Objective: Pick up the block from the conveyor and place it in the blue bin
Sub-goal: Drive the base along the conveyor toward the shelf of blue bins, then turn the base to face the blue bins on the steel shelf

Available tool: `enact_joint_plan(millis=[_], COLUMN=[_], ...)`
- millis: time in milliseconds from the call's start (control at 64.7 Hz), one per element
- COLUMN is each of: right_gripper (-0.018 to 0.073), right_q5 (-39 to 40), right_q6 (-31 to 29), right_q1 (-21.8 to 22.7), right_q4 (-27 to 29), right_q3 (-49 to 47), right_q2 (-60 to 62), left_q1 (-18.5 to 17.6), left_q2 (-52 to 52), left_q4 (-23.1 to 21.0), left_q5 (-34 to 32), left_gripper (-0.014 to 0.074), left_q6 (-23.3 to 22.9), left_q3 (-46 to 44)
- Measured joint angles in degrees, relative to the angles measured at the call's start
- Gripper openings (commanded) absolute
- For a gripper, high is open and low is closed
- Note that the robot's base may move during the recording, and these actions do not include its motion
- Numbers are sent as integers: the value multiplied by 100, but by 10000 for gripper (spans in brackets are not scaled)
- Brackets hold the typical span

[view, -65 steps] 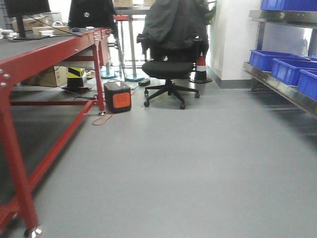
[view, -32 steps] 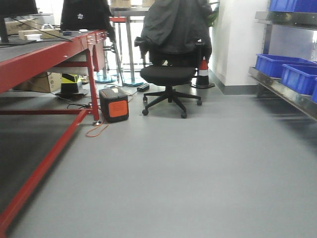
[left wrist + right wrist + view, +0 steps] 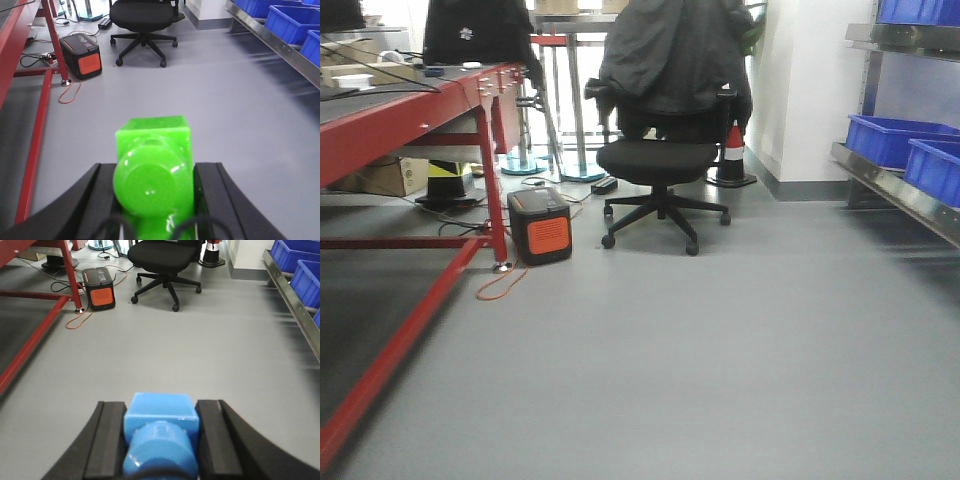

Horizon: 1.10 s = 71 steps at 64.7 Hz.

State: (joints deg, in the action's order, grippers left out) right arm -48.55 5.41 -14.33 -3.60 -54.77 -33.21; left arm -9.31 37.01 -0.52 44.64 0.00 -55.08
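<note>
Carry step, I'd say. Left end effector (image 3: 155, 176) is clamped on a green block (image 3: 153, 145), right end effector (image 3: 161, 426) on a blue block (image 3: 160, 412), both well away from the conveyor (image 3: 412, 120). Next move: reach the bins (image 3: 892, 140) opposite the conveyor, which look blue here, then let go.

Black office chair (image 3: 658, 160) on grey floor (image 3: 740, 340)

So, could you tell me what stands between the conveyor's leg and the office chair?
A black-and-orange box, close to the conveyor leg, as the front view shows.
</note>
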Motion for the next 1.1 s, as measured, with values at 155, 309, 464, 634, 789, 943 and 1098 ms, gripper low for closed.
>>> enact_joint_plan(millis=[155, 309, 464, 634, 789, 943, 1098], right_gripper=[-154, -154, -154, -154, -154, -154, -154], right_q5=[0, 0, 0, 0, 0, 0, 0], right_q6=[0, 0, 0, 0, 0, 0, 0], right_q1=[0, 0, 0, 0, 0, 0, 0], right_q4=[0, 0, 0, 0, 0, 0, 0], right_q3=[0, 0, 0, 0, 0, 0, 0], right_q2=[0, 0, 0, 0, 0, 0, 0], left_q1=[0, 0, 0, 0, 0, 0, 0], left_q2=[0, 0, 0, 0, 0, 0, 0], left_q4=[0, 0, 0, 0, 0, 0, 12], left_q5=[0, 0, 0, 0, 0, 0, 0], left_gripper=[-111, -111, -111, -111, -111, -111, -111], left_q6=[0, 0, 0, 0, 0, 0, 0], left_q3=[0, 0, 0, 0, 0, 0, 0])
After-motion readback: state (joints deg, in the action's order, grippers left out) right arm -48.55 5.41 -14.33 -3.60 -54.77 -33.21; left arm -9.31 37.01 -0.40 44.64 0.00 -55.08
